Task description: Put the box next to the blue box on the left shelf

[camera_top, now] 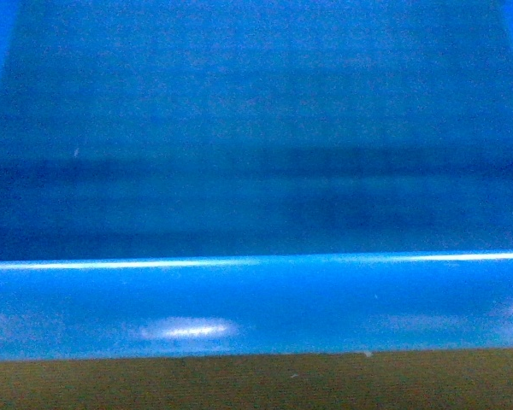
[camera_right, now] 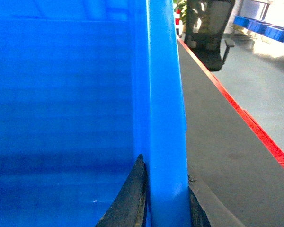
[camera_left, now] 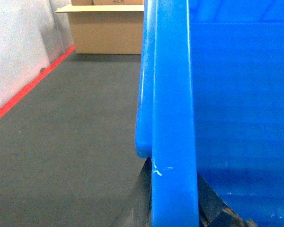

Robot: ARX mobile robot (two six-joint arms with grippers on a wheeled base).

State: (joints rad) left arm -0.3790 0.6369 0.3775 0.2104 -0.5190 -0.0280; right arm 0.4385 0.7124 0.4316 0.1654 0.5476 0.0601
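Note:
The box [camera_top: 256,171], a large blue crate, fills the head view, its near rim [camera_top: 256,299] a bright band across the bottom. My left gripper [camera_left: 174,189] is shut on the box's left rim [camera_left: 173,94], one dark finger [camera_left: 141,198] outside, the other inside. On the opposite side my right gripper [camera_right: 166,189] is shut on the right rim [camera_right: 163,94], with a finger [camera_right: 132,198] inside the crate and the other outside. The crate hangs above the grey floor. The left shelf and the other blue box are out of view.
Grey floor [camera_left: 71,132] with a red line [camera_left: 28,90] along a white wall lies to the left, and cardboard boxes [camera_left: 104,28] stand ahead. On the right a red floor line [camera_right: 246,118], a black office chair [camera_right: 210,33] and a blue-topped shelf [camera_right: 265,26].

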